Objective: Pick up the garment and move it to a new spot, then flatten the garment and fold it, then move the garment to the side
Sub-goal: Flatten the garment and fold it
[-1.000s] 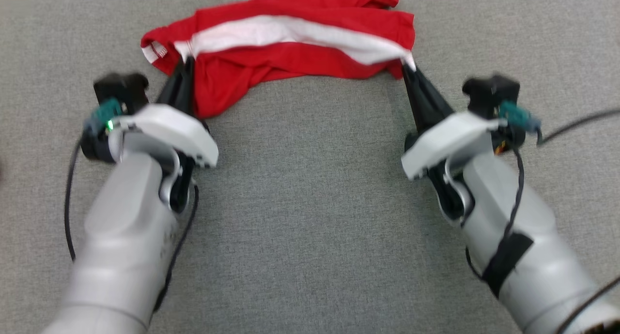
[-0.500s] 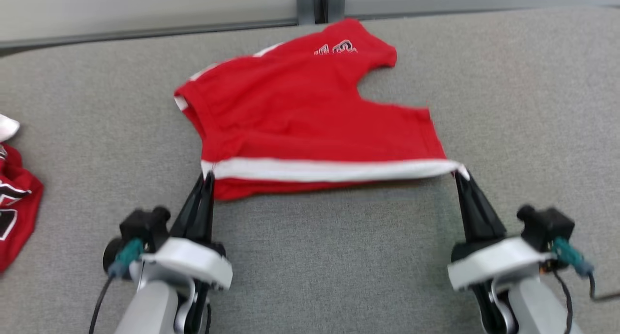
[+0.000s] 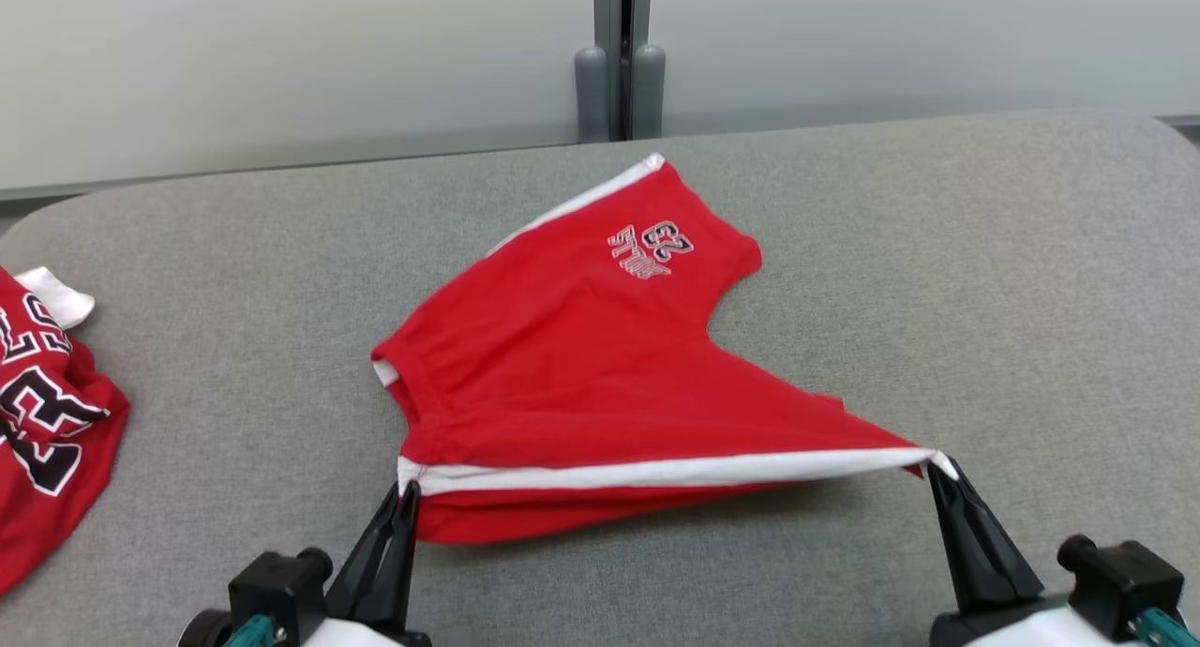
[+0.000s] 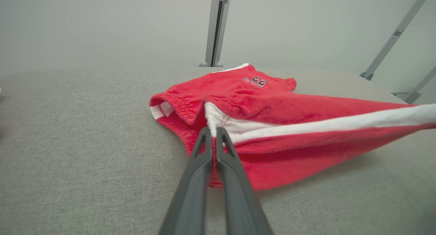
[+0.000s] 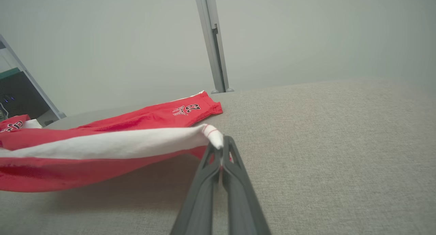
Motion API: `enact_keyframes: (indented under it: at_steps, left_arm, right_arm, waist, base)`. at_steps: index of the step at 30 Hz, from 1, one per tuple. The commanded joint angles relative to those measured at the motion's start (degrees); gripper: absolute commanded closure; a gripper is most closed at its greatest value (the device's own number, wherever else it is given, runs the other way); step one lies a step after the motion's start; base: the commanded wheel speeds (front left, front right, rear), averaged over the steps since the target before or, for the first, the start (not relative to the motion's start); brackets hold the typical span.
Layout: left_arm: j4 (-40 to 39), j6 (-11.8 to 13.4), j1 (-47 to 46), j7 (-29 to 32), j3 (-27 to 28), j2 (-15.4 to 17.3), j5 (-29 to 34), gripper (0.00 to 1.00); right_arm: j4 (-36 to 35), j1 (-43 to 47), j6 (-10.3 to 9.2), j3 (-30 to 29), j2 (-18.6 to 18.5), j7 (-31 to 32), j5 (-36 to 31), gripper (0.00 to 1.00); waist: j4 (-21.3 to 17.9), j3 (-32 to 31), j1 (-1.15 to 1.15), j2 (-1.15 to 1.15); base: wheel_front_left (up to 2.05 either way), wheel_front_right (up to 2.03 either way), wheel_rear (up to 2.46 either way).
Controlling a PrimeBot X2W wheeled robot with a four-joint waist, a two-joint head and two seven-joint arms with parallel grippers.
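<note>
The garment is a pair of red shorts with a white side stripe and a "23" print, spread over the grey padded table. Its near edge is stretched taut and lifted a little above the table. My left gripper is shut on the left end of the white stripe, seen close in the left wrist view on the garment by the left gripper. My right gripper is shut on the stripe's right corner; the right wrist view shows the garment pinched by the right gripper.
A second red jersey with black and white lettering lies crumpled at the table's left edge. A pale wall with a grey vertical post rises just behind the table's far edge.
The head camera has tilted up, so the picture shifted down. The bunched shorts have been pulled out flat, far part laid on the table, both grippers still holding the stripe's ends.
</note>
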Motion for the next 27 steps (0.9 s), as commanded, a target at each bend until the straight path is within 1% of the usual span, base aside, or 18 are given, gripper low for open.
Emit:
enact_keyframes:
  at_steps: [1, 6, 12, 17, 20, 24, 27]
  left_arm:
    - [-3.78, 1.10, 2.43, 1.98, 0.03, 0.71, 0.09, 1.00]
    - [-10.33, 2.56, 5.31, 5.13, -0.32, 1.27, 0.44, 1.00]
    - [-12.69, 3.23, 5.92, 6.73, -0.45, 1.65, 0.22, 1.00]
    - [-12.87, 3.30, 4.76, 7.26, -0.52, 1.71, 0.04, 1.00]
    - [-12.03, 3.16, 3.24, 6.98, -0.40, 1.32, -0.57, 1.00]
    - [-10.19, 2.40, -0.45, 6.17, -0.06, 0.70, -1.47, 1.00]
    - [-8.03, 1.75, -4.67, 5.23, 0.33, 0.42, -1.73, 1.00]
  right_arm:
    - [-3.34, 2.86, 0.00, -1.02, 0.00, 2.05, -0.52, 1.00]
    - [-9.56, 7.10, 0.00, -2.51, 0.82, 5.59, -1.10, 1.00]
    - [-11.70, 8.24, 0.00, -3.23, 1.30, 7.60, -1.21, 1.00]
    - [-10.87, 6.95, 0.00, -3.85, 1.33, 7.51, -1.03, 1.00]
    - [-9.32, 5.22, -0.01, -4.18, 0.77, 7.37, -0.44, 1.00]
    - [-6.26, -0.37, 0.00, -4.66, -1.09, 6.34, 0.52, 1.00]
    - [-2.99, -7.03, -0.01, -3.80, -2.90, 5.41, 1.33, 1.00]
  waist:
    - [-0.09, -1.43, 0.00, 0.00]
    - [-0.26, -2.81, 0.00, 0.00]
    - [-0.35, -3.65, 0.00, 0.00]
    - [0.10, -3.23, 0.00, 0.00]
    - [0.80, -1.93, 0.00, 0.00]
    - [1.75, 1.81, 0.00, 0.00]
    - [2.54, 5.75, 0.00, 0.00]
  base:
    - [0.00, 0.00, 0.00]
    - [0.00, 0.00, 0.00]
    - [0.00, 0.00, 0.00]
    - [0.00, 0.00, 0.00]
    - [0.00, 0.00, 0.00]
    - [0.00, 0.00, 0.00]
    - [0.00, 0.00, 0.00]
